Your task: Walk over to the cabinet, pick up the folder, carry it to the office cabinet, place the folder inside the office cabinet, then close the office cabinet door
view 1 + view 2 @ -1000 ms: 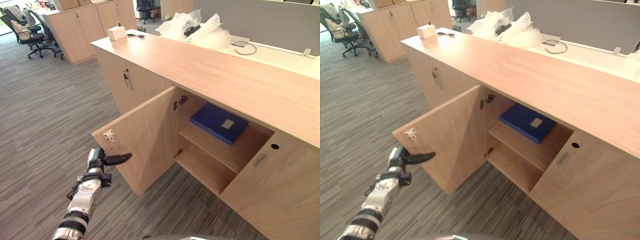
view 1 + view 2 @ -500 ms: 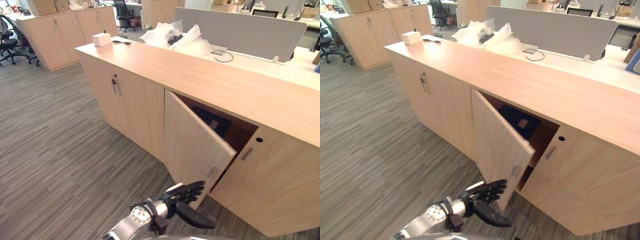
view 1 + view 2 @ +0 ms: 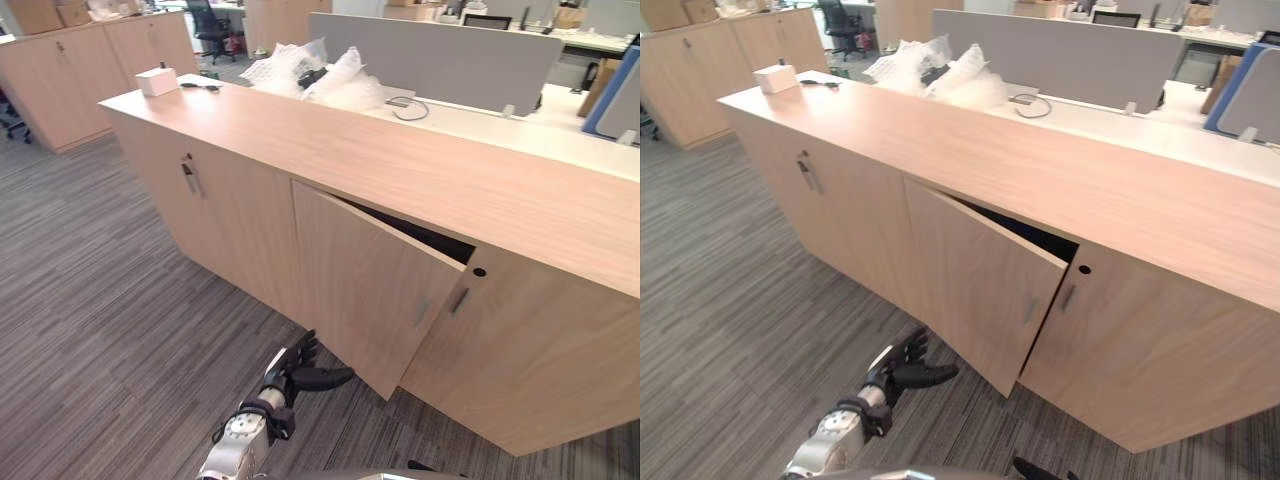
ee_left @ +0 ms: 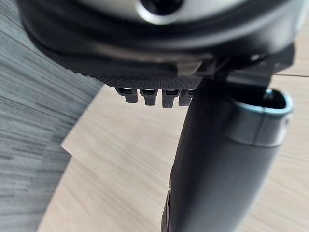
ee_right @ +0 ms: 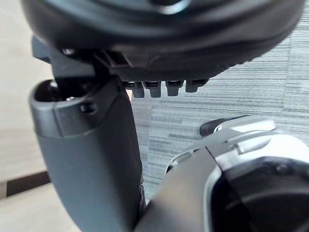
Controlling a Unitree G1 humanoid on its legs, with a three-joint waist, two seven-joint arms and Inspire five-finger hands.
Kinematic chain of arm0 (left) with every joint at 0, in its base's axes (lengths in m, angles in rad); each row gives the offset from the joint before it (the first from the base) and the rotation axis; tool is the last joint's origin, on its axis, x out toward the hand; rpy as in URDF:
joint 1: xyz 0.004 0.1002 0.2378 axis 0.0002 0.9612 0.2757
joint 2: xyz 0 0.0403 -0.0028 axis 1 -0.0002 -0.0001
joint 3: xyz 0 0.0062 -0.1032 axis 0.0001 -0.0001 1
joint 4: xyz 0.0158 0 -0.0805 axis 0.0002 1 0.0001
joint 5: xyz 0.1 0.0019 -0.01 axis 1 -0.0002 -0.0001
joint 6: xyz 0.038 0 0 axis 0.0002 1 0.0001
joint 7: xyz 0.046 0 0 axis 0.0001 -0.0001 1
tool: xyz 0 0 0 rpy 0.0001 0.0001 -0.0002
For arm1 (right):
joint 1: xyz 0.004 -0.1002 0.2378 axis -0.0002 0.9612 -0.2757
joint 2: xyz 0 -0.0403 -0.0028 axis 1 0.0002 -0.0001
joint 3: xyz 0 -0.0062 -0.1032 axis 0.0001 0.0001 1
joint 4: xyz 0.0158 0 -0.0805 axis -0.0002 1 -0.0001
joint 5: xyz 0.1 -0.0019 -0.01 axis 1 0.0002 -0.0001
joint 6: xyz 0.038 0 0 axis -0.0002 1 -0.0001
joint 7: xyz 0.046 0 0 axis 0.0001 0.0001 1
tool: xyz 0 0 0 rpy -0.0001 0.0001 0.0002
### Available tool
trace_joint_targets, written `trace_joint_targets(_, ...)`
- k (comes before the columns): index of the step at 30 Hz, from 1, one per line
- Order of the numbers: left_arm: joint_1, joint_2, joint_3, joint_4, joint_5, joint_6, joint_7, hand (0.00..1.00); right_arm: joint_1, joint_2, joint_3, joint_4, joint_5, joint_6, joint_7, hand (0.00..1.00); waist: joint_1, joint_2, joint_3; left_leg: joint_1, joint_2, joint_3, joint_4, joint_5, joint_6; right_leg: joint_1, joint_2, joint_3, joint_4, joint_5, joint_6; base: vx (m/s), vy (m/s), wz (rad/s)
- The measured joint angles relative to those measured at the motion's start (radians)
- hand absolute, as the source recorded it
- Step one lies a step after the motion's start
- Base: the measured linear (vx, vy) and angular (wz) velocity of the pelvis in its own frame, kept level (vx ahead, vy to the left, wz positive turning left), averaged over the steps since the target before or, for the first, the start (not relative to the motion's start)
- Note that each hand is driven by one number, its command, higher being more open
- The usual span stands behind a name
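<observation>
Left eye view: the door (image 3: 365,285) of the office cabinet (image 3: 450,180) is seen almost shut, with a dark wedge-shaped gap (image 3: 425,232) along its top at the free side; the left hand (image 3: 287,377) is held in front of the door, well above the floor, its fingers released and straight, the thumb pointed toward the door; nothing is grasped by it. In the right wrist view the right hand (image 5: 91,159) is likewise relaxed and empty, with carpet beyond it. The folder is held by neither hand; it is judged to lie inside the cabinet, behind the door, where the interior is too dark to be read. The closing step is judged nearly finished; the door should be pushed with flat fingers on its face near the free edge, by the handle (image 3: 422,311), not at the hinge side; the push should be made until the face is flush with the neighbouring door (image 3: 520,350); fingers should be kept out of the gap.
</observation>
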Motion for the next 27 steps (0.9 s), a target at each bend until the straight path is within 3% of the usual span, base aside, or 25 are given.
trace_joint_targets(1,0.006,-0.020,0.041,0.069,-0.008,0.000,0.009,1.00,-0.001,0.001,-0.025,0.013,0.023,0.000,-0.010,1.00,-0.002,0.004,0.010,-0.042,-0.008,-0.099,0.084,0.023,0.005,0.006,0.003,0.028,0.003,-0.005,-0.005,0.04,-0.023,-0.75)
trace_joint_targets(2,0.008,-0.049,0.092,0.159,-0.035,0.001,0.011,1.00,-0.008,-0.001,-0.049,0.025,0.026,0.007,-0.014,1.00,0.002,0.003,0.011,-0.047,-0.081,-0.226,0.045,-0.033,-0.044,0.004,-0.014,0.067,0.011,-0.008,-0.004,0.05,0.028,-0.83)
trace_joint_targets(3,0.009,-0.061,0.121,0.202,-0.049,0.002,0.010,1.00,-0.014,-0.005,-0.057,0.031,0.026,0.012,-0.018,1.00,0.002,0.004,0.012,-0.041,-0.126,-0.288,-0.002,-0.055,-0.058,-0.006,-0.020,0.092,0.017,-0.010,-0.002,0.05,0.098,-1.15)
trace_joint_targets(4,0.009,-0.077,0.195,0.291,-0.099,0.008,0.011,1.00,-0.028,-0.008,-0.071,0.043,0.026,0.018,-0.019,1.00,0.003,0.006,0.012,-0.017,-0.205,-0.428,-0.133,-0.080,-0.077,-0.030,-0.020,0.150,0.026,-0.010,0.001,0.08,0.124,-1.25)
trace_joint_targets(5,-0.013,-0.079,0.276,0.358,-0.157,0.018,0.018,1.00,-0.039,-0.007,-0.079,0.054,0.025,0.018,-0.017,1.00,0.001,0.015,0.012,0.013,-0.240,-0.538,-0.270,-0.075,-0.078,-0.051,-0.001,0.194,0.037,-0.009,0.005,0.10,0.160,-1.31)
trace_joint_targets(6,-0.016,-0.082,0.321,0.386,-0.175,0.016,0.019,1.00,-0.041,-0.007,-0.090,0.053,0.023,0.019,-0.015,1.00,0.004,0.026,0.013,0.030,-0.240,-0.567,-0.326,-0.041,-0.056,-0.059,0.018,0.220,0.043,-0.009,0.008,0.10,0.149,-1.28)
trace_joint_targets(7,-0.016,-0.072,0.410,0.432,-0.187,0.015,0.025,1.00,-0.043,0.012,-0.106,0.049,0.022,0.024,-0.014,1.00,0.006,0.010,0.013,0.062,-0.235,-0.529,-0.333,-0.028,-0.024,-0.059,0.025,0.260,0.045,-0.007,0.017,0.10,0.137,-0.98)
trace_joint_targets(10,0.010,-0.048,0.545,0.474,-0.186,0.004,0.041,1.00,0.003,0.057,-0.105,0.013,0.024,0.019,-0.007,1.00,0.002,-0.041,-0.019,0.095,-0.234,-0.439,-0.389,-0.035,-0.017,-0.071,0.010,0.322,0.026,-0.002,0.024,0.16,0.127,-0.82)
trace_joint_targets(11,0.018,-0.049,0.560,0.477,-0.184,0.003,0.042,1.00,0.008,0.059,-0.104,0.011,0.025,0.018,-0.006,1.00,0.004,-0.044,-0.023,0.107,-0.234,-0.420,-0.408,-0.032,-0.012,-0.077,0.009,0.337,0.023,-0.001,0.026,0.10,0.070,-0.75)
trace_joint_targets(19,0.067,-0.143,0.692,0.511,-0.166,-0.005,0.027,1.00,0.049,0.055,-0.155,-0.005,0.043,0.012,0.003,1.00,0.007,0.007,-0.067,0.204,-0.206,-0.335,-0.547,-0.002,-0.020,-0.076,0.026,0.360,-0.015,0.012,0.028,0.10,-0.003,-0.26)
trace_joint_targets(27,0.054,-0.150,0.677,0.507,-0.023,-0.014,0.024,1.00,0.046,0.057,-0.191,-0.003,0.044,0.017,0.006,1.00,0.020,0.013,-0.070,0.228,-0.181,-0.294,-0.570,0.003,-0.032,-0.083,0.051,0.364,-0.022,0.024,0.013,-0.02,-0.022,-0.15)
